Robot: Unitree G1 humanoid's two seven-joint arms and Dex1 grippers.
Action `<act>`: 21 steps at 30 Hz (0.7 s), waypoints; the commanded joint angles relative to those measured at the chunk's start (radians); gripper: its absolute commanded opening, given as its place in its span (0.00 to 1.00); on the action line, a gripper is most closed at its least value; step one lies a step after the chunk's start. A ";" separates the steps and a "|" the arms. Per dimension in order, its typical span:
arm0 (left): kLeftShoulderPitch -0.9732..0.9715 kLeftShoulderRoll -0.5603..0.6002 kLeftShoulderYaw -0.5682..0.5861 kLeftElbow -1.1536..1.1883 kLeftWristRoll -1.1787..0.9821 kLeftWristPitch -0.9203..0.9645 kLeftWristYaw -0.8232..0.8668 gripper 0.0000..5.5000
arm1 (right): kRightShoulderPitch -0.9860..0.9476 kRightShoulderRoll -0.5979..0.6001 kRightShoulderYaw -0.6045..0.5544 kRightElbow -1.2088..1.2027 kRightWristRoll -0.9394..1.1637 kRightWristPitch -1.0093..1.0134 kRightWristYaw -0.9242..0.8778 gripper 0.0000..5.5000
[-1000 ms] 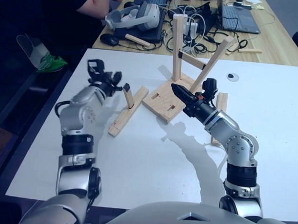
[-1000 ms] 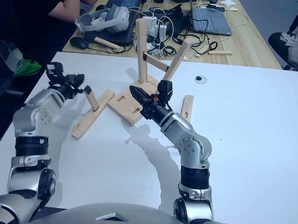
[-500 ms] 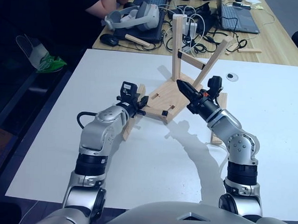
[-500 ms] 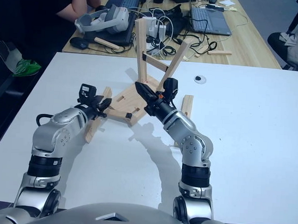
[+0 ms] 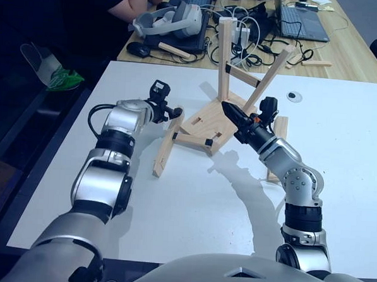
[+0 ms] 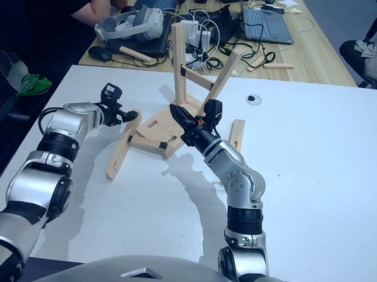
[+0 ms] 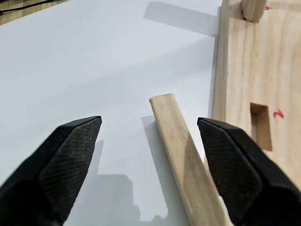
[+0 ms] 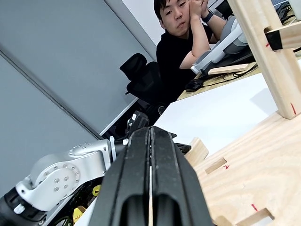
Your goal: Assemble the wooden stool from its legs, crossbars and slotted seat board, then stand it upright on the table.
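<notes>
The slotted seat board (image 5: 205, 123) lies flat on the white table with two legs (image 5: 225, 61) and a crossbar (image 5: 241, 75) standing up from it. A loose leg (image 5: 164, 149) with a crossbar (image 5: 193, 141) lies just left of the board. My left gripper (image 5: 175, 112) is open at this leg's far end; the leg end (image 7: 164, 106) sits between the spread fingers (image 7: 66, 155). My right gripper (image 5: 230, 113) is shut with nothing in it, high over the board's (image 8: 254, 174) right part. Another leg (image 5: 279, 130) lies beside the right forearm.
A wooden desk (image 5: 345, 51) behind the table holds laptops, a headset (image 5: 173, 20), cables and loose wooden pieces. A round grommet (image 5: 294, 96) sits in the table's far right. The table's left edge (image 5: 68, 141) is close to my left arm.
My left arm swung in from the left to the loose leg and now has its open gripper at the far end. The leg's crossbar tipped over toward the seat board. The right gripper barely shifted.
</notes>
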 commanded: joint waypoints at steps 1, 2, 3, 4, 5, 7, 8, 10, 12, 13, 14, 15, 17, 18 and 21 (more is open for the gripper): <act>-0.080 -0.031 -0.028 0.136 0.061 -0.084 -0.036 0.79 | -0.012 -0.012 0.012 0.006 -0.006 0.005 0.015 0.00; -0.089 -0.037 -0.028 0.160 0.071 -0.099 -0.035 0.82 | -0.011 -0.012 0.018 0.003 -0.007 0.007 0.017 0.00; -0.096 -0.041 -0.025 0.182 0.078 -0.109 -0.034 0.84 | -0.012 -0.011 0.024 0.004 -0.008 0.007 0.019 0.00; -0.103 -0.044 -0.020 0.202 0.083 -0.114 -0.034 0.87 | -0.010 -0.010 0.028 0.004 -0.011 0.005 0.018 0.00; -0.108 -0.044 -0.013 0.218 0.086 -0.114 -0.037 0.87 | -0.009 -0.009 0.029 0.005 -0.013 0.003 0.017 0.00; -0.117 -0.045 0.004 0.247 0.081 -0.100 -0.052 0.87 | -0.005 -0.009 0.030 0.007 -0.018 -0.001 0.016 0.00; -0.124 -0.046 0.029 0.262 0.060 -0.069 -0.061 0.87 | -0.005 -0.008 0.030 0.009 -0.021 -0.005 0.016 0.00; -0.132 -0.046 0.068 0.285 0.036 -0.033 -0.056 0.87 | -0.004 -0.007 0.029 0.011 -0.024 -0.009 0.015 0.00; -0.130 -0.042 0.084 0.298 0.037 -0.021 -0.050 0.82 | -0.004 -0.004 0.031 0.013 -0.027 -0.012 0.015 0.00; -0.125 -0.041 0.080 0.302 0.049 -0.019 -0.058 0.79 | -0.003 -0.001 0.032 0.014 -0.028 -0.014 0.015 0.00; -0.118 -0.041 0.071 0.305 0.062 -0.020 -0.068 0.76 | -0.002 0.001 0.032 0.015 -0.029 -0.016 0.014 0.00; -0.111 -0.041 0.059 0.306 0.075 -0.024 -0.079 0.74 | -0.001 0.003 0.031 0.015 -0.030 -0.018 0.013 0.00; -0.100 -0.043 0.039 0.308 0.100 -0.030 -0.097 0.68 | 0.001 0.004 0.030 0.016 -0.031 -0.022 0.011 0.00; -0.096 -0.045 0.030 0.309 0.112 -0.033 -0.106 0.66 | 0.002 0.004 0.030 0.017 -0.031 -0.023 0.010 0.00; -0.089 -0.054 0.011 0.310 0.138 -0.039 -0.136 0.58 | 0.005 0.004 0.030 0.016 -0.033 -0.025 0.010 0.00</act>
